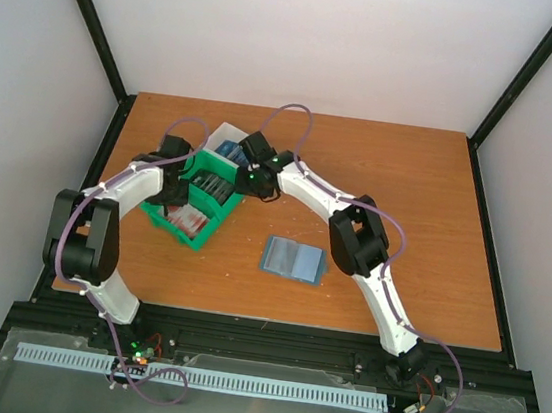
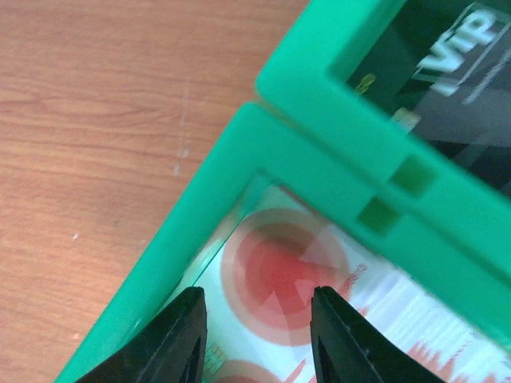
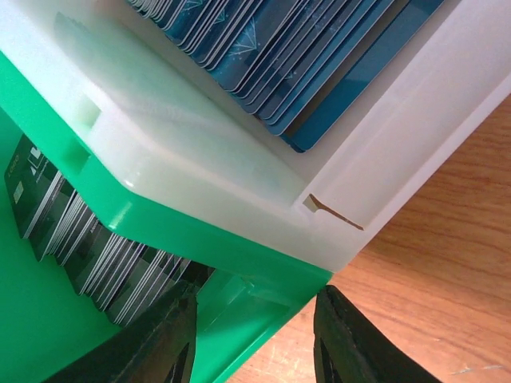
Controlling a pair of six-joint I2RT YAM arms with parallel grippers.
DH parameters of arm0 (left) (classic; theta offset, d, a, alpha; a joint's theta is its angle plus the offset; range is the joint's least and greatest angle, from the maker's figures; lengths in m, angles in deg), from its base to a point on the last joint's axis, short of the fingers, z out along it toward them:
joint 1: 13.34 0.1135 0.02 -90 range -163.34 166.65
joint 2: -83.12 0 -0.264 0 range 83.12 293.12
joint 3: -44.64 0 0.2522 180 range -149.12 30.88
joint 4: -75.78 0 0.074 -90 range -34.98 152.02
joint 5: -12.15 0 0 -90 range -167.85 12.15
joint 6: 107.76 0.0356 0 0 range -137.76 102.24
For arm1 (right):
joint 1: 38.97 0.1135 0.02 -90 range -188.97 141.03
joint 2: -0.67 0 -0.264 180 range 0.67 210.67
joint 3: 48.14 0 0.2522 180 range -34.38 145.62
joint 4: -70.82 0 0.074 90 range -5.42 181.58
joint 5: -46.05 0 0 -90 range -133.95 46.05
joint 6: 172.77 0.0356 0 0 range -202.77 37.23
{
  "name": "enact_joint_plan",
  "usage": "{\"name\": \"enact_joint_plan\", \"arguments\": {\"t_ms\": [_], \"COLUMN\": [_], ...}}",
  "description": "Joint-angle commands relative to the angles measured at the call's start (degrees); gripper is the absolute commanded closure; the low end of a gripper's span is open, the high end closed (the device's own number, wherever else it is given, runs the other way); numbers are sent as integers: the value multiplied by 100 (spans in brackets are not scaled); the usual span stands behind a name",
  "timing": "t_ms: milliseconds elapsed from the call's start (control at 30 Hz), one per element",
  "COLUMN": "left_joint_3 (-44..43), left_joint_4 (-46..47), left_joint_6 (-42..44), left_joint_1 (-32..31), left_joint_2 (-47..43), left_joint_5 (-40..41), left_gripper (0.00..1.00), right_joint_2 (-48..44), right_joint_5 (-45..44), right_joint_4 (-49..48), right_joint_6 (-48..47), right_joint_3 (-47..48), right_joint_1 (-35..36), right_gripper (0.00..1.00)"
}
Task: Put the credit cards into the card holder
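Left wrist view: the left fingers [image 2: 180,343] are spread with nothing between them, hanging just above a red card [image 2: 275,267] that lies face up in a green bin [image 2: 200,231]. The card is thin and sits close to the bin wall, so I judge a finger could strike the rim, or the tips could skid off or lift two cards together. The neighbouring green bin [image 2: 319,88], upper right, holds a dark card [image 2: 471,72]. In the right wrist view the right fingers [image 3: 164,343] are spread and empty, straddling a green rim at the lower edge. Closing there could drag the bin. A white bin [image 3: 207,152] holds blue cards [image 3: 279,56] packed on edge. In the top view the card holder [image 1: 293,259] lies open on the counter [image 1: 410,183], centre frame, well apart from the bins.
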Motion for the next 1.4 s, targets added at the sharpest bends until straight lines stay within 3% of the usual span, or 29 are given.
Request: {"name": "enact_joint_plan", "arguments": {"t_ms": [0,333,567,1200,1367], "left_joint_3": [-365,-182,34,-74,-125], "left_joint_4": [141,75,175,166,119], "left_joint_6": [103,-152,-119,399,494], "left_joint_1": [41,41,41,-270,-275], "left_joint_2": [3,-124,-206,345,437], "left_joint_5": [-605,-1381,-1953,-1176,-823], "left_gripper": [61,61,60,59,68], "right_joint_2": [143,248,170,156,163], "right_joint_5": [-341,-1254,-801,-739,-758], "right_joint_4": [727,1136,894,882,883], "right_joint_6": [-496,-919,-1549,-1796,-1820], "right_joint_3": [-181,45,-88,-266,-251], "right_joint_1": [-111,-330,-339,-343,-343], "right_gripper": [60,61,66,65,65]}}
